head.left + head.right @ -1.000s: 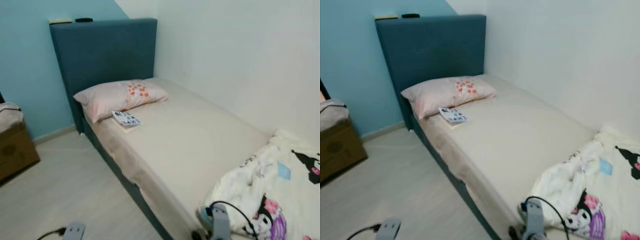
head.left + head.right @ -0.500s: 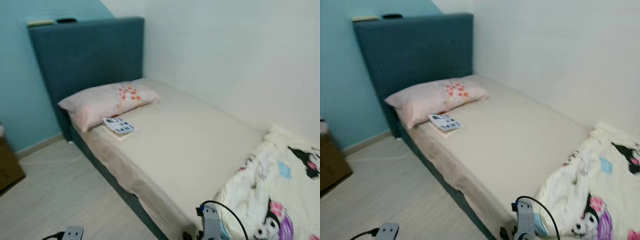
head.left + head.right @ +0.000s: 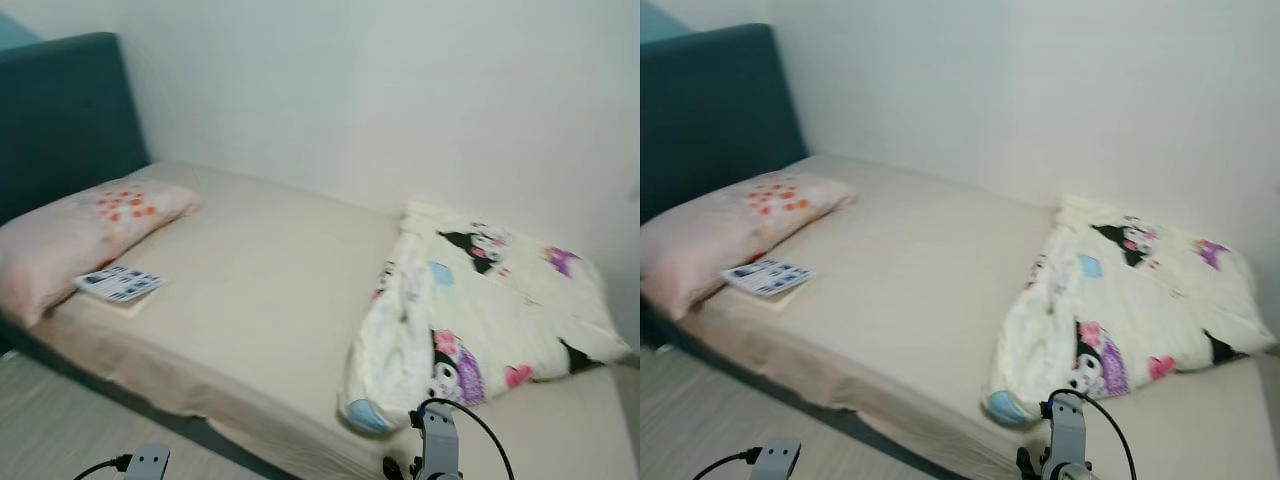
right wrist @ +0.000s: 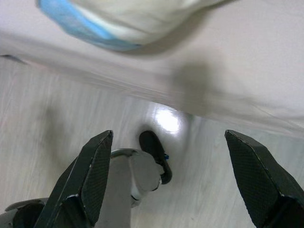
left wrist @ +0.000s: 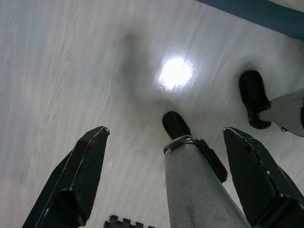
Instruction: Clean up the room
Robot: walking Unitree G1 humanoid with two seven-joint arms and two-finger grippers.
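Bed: a single bed (image 3: pixel 260 300) with a beige fitted sheet and a dark teal padded headboard (image 3: pixel 60 110) stands against the white wall, right in front of the robot.
Blanket: the cream cartoon-print blanket (image 3: pixel 480 310) lies in a crumpled heap on the foot half of the mattress, its blue-trimmed corner hanging near the front edge.
Pillow end: a pale pink pillow with orange dots (image 3: pixel 80 230) rests by the headboard, and a small printed booklet (image 3: pixel 120 284) lies just beside it, close to the mattress edge.
Left gripper: the left gripper (image 5: pixel 166 180) hangs over the pale wood-look floor (image 5: pixel 71 71), its two black fingers spread wide apart and holding nothing.
Right gripper: the right gripper (image 4: pixel 175 175) hangs low at the bedside, fingers apart and empty, with the blanket's corner ahead of it on the mattress.
Risk, blanket: a grab at the loose corner alone probably drags the whole heap off onto the floor.
Risk, booklet: it looks flat and thin, so the fingers may push it over the edge instead of lifting it.
Risk, footing: the robot's black feet (image 5: pixel 251 97) stand close to the bed base; a step forward may bump it.
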